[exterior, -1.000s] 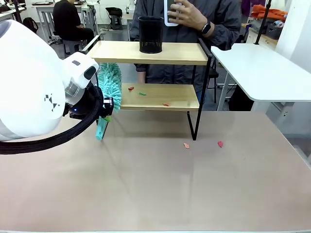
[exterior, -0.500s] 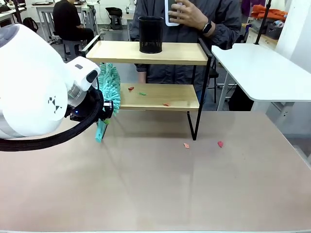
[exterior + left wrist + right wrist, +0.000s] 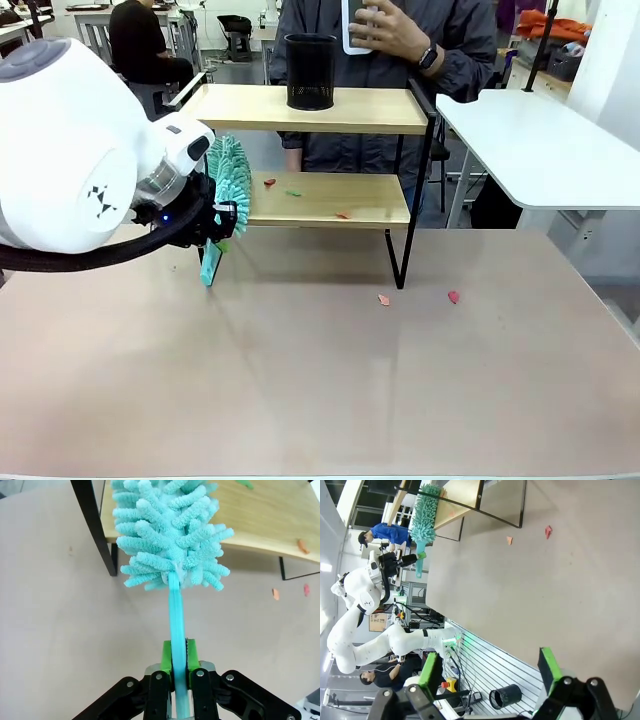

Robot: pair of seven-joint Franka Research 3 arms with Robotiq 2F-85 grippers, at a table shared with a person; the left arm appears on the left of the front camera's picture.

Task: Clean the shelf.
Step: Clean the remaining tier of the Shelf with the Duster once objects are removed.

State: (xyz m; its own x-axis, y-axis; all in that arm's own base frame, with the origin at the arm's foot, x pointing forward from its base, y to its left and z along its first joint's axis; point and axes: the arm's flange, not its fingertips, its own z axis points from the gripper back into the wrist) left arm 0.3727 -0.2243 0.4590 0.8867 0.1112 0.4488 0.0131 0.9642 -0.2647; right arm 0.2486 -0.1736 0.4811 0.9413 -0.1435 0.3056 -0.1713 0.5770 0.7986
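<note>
The shelf (image 3: 330, 108), a black-framed rack with two light wooden boards, stands at the table's far side. Small red and green scraps (image 3: 291, 192) lie on its lower board (image 3: 270, 520). My left gripper (image 3: 179, 656) is shut on the handle of a teal fluffy duster (image 3: 172, 535). The duster's head (image 3: 230, 172) is at the lower board's left end, beside the frame leg (image 3: 95, 527). My right gripper (image 3: 490, 672) hangs open by the table's edge, nothing between its fingers.
A black mesh cup (image 3: 310, 71) stands on the top board. A person (image 3: 400, 35) stands behind the shelf holding a white object. Two red scraps (image 3: 384, 299) (image 3: 453, 296) lie on the table in front of the shelf. A white table (image 3: 545, 140) is at right.
My left arm has shifted slightly right and up, carrying the duster head closer against the lower board's left end. The scraps have not moved.
</note>
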